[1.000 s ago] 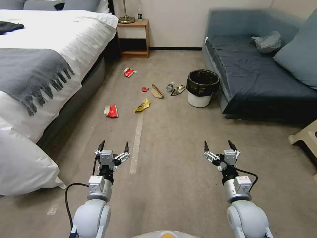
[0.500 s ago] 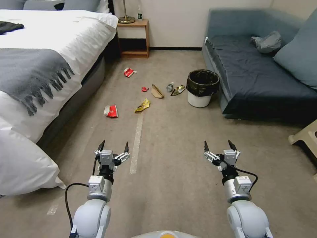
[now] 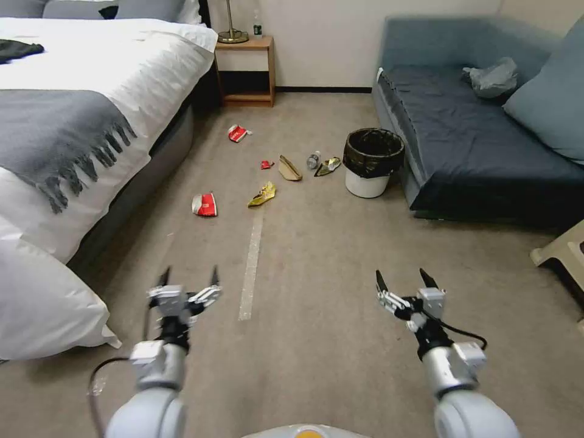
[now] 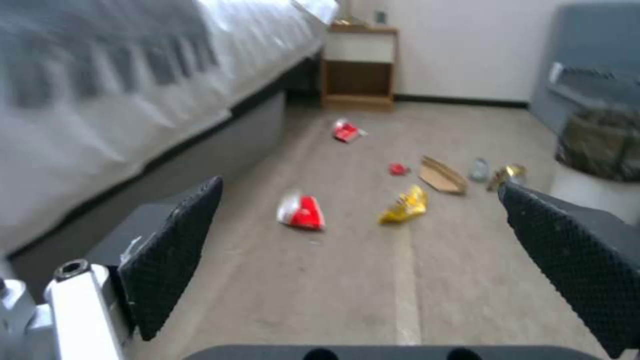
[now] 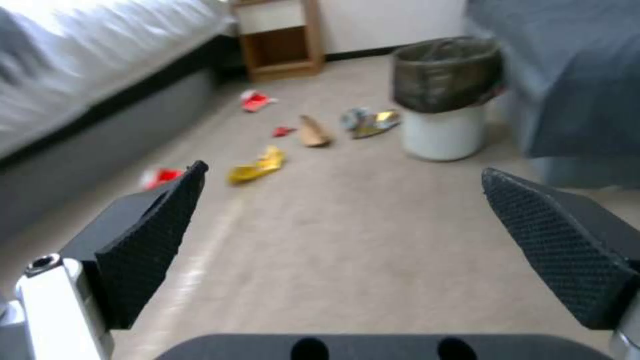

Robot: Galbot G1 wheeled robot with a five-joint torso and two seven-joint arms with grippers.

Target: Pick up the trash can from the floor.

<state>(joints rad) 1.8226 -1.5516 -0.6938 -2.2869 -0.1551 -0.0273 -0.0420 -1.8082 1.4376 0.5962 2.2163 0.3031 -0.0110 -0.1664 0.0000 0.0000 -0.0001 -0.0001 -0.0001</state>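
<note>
The trash can (image 3: 369, 163) is a small round white bin with a black liner over its rim. It stands upright on the tan carpet floor (image 3: 328, 255) beside the blue sofa's front corner. It also appears as the trash can (image 5: 443, 100) in the right wrist view and the trash can (image 4: 600, 165) in the left wrist view. My left gripper (image 3: 188, 277) hovers open over the carpet at the near left. My right gripper (image 3: 401, 280) hovers open at the near right. Both are far short of the bin and hold nothing.
Litter lies left of the bin: a red wrapper (image 3: 205, 204), a yellow wrapper (image 3: 263, 194), a cardboard piece (image 3: 289, 168), a bottle (image 3: 313, 160). A pale tape strip (image 3: 250, 267) runs down the carpet. The bed (image 3: 79, 121) borders the left, the sofa (image 3: 480, 134) the right, a beige stool (image 3: 566, 249) far right.
Both arms have drawn back towards me and risen; the left one has also shifted left. The trash can and litter are unmoved.
</note>
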